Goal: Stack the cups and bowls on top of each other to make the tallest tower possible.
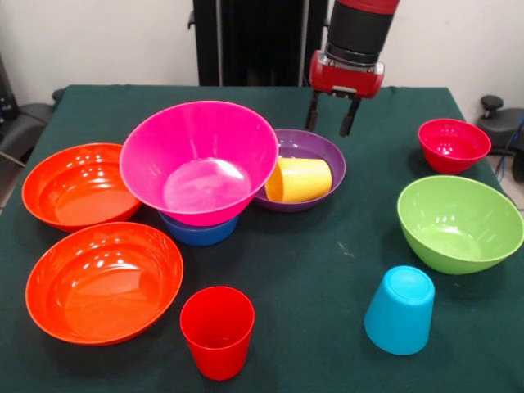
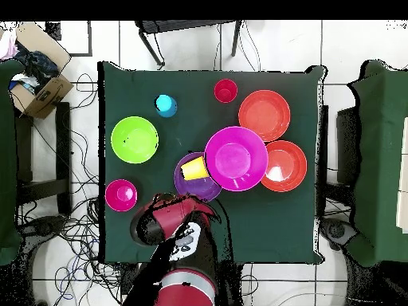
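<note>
We see a table [image 1: 327,278] draped in dark green cloth, bearing glossy plastic vessels, given here in descending size. The magenta bowl [image 1: 199,160], deep and flaring, sits tilted on top of the small blue bowl [image 1: 199,232], of which only the lower rim shows; this pair is the only stacking we find. Left of it lie two shallow orange bowls, one farther [image 1: 78,184] and one nearer [image 1: 102,280], both upright and just beside each other. The lime green bowl [image 1: 458,223] stands upright at the right, well apart from the pile. The wide purple bowl [image 1: 307,168] rests just behind and beside the magenta bowl and holds the yellow cup [image 1: 300,180], a tapered tumbler lying on its side. The small crimson bowl [image 1: 453,145] stands upright beyond the green one. The light blue cup [image 1: 399,309] stands inverted, base up, in front of the green bowl; the red cup [image 1: 217,331] stands upright near the nearer orange bowl. The red and black gripper [image 1: 331,121] hangs above the purple bowl's far rim, its two dark fingers parted and holding nothing.
</note>
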Motion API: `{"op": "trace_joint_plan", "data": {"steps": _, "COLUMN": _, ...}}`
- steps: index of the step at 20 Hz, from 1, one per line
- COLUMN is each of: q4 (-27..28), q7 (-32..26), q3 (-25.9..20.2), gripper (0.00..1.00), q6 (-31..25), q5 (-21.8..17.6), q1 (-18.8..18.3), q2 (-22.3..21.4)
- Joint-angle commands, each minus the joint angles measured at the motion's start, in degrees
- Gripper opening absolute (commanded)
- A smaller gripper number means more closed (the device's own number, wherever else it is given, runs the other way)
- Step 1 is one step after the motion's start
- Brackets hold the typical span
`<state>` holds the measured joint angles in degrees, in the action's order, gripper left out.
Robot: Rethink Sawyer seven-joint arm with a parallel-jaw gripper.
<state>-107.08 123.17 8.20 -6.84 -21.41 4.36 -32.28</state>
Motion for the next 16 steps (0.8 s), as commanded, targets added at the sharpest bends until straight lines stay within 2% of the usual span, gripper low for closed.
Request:
{"op": "trace_joint_plan", "data": {"steps": 1, "q4": 5.7, "q7": -1.9, "q3": -6.5, "gripper": 1.0, "q6": 3.9, "q5": -6.2, "q1": 0.0, "q2": 4.3}}
{"op": "trace_joint_plan", "data": {"steps": 4, "q4": 7.2, "q7": -1.5, "q3": -5.7, "gripper": 1.0, "q6": 5.1, "q5": -7.6, "q1": 0.9, "q2": 5.3}}
{"op": "trace_joint_plan", "data": {"steps": 10, "q4": 10.5, "q7": -0.3, "q3": -0.5, "gripper": 1.0, "q6": 5.9, "q5": -9.9, "q1": 5.1, "q2": 6.3}}
{"op": "trace_joint_plan", "data": {"steps": 16, "q4": 11.3, "q7": -0.4, "q3": -0.7, "gripper": 1.0, "q6": 5.0, "q5": -10.9, "q1": 4.9, "q2": 6.4}}
